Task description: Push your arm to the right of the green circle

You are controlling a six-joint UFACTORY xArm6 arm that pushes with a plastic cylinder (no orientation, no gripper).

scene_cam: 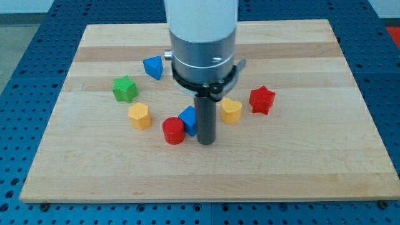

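My tip [206,142] rests on the wooden board [300,169] near its middle. It stands just right of a red cylinder [174,130] and against the lower right side of a blue block [187,117], which the rod partly hides. The only green block I see is a green star [125,89], far off toward the view's left and higher up. No green circle shows; the wide arm body [201,37] hides part of the board's top middle.
A yellow hexagon [139,115] lies left of the red cylinder. A blue angular block [153,67] sits at upper left of the arm. A yellow heart [231,110] and a red star [262,100] lie right of the rod.
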